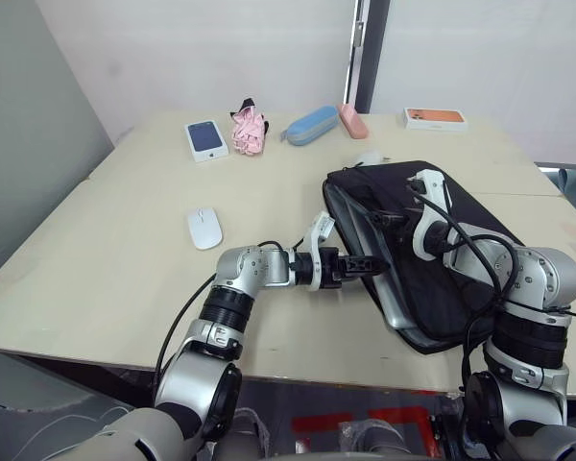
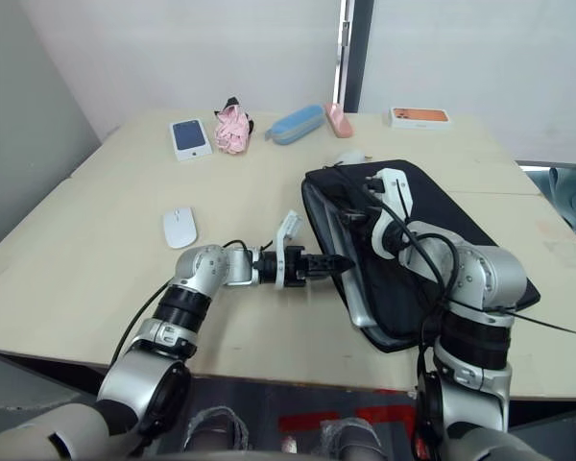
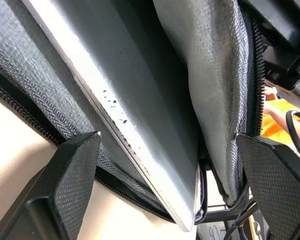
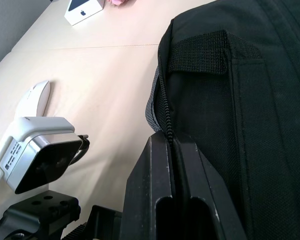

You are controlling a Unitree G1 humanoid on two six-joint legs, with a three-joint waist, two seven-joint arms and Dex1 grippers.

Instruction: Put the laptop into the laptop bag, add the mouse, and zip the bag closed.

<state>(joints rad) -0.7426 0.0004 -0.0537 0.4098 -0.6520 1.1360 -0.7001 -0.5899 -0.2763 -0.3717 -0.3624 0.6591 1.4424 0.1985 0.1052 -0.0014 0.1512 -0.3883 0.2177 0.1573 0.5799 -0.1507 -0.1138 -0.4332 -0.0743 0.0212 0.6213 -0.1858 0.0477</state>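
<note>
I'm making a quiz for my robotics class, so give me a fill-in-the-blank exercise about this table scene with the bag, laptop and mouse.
1. The thin silver-grey metal laptop sits partly inside the black fabric ____.
2. The small flat white oval mouse lies on the ____, apart from the black fabric laptop bag.
3. The right gripper is shut on the bag's ____ edge.
4. The left gripper, at the bag's opening, is ____.

Missing words: laptop bag; table; zipper; open

Both arms were silver-grey metal with ribbed black joint bands and loose black cables. White camera housings sat at the wrists. The left gripper (image 1: 372, 261) and right gripper (image 4: 176, 142) had black fingers (image 3: 75, 175), their pads diamond-textured.
</note>
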